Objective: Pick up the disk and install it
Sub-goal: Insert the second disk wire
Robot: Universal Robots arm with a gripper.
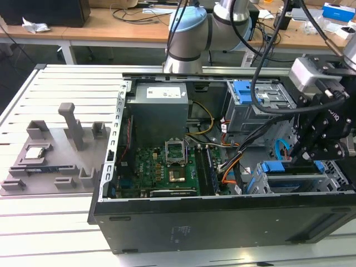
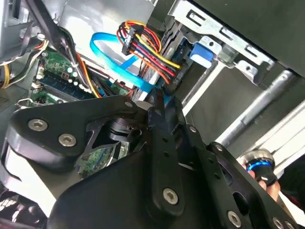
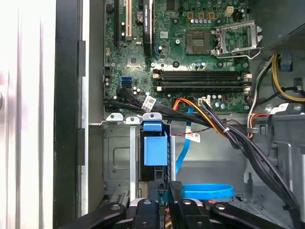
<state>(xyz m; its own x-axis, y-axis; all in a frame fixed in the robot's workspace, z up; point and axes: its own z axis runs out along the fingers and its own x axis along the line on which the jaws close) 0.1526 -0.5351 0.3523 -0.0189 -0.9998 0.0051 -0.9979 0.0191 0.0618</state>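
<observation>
Gripper (image 1: 307, 157) low inside the computer case (image 1: 222, 222), directly above the disk (image 1: 292, 177) at the exterior view's right; long axis left-right; finger state unclear.

My gripper (image 1: 303, 158) fingertips lost behind the drive cage (image 1: 295, 181), disk (image 1: 292, 167) perhaps the blue-edged slab there but mostly covered, jaws' state unreadable to me, second wrist view's linkage (image 2: 162, 157) blocking the bay, case (image 1: 222, 222) cropped at the exterior view's right.

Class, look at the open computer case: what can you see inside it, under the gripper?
Under the gripper sits the disk with blue frame ends, in the metal drive cage. Beside it are coloured cables and the green motherboard. The disk's underside is hidden.
</observation>
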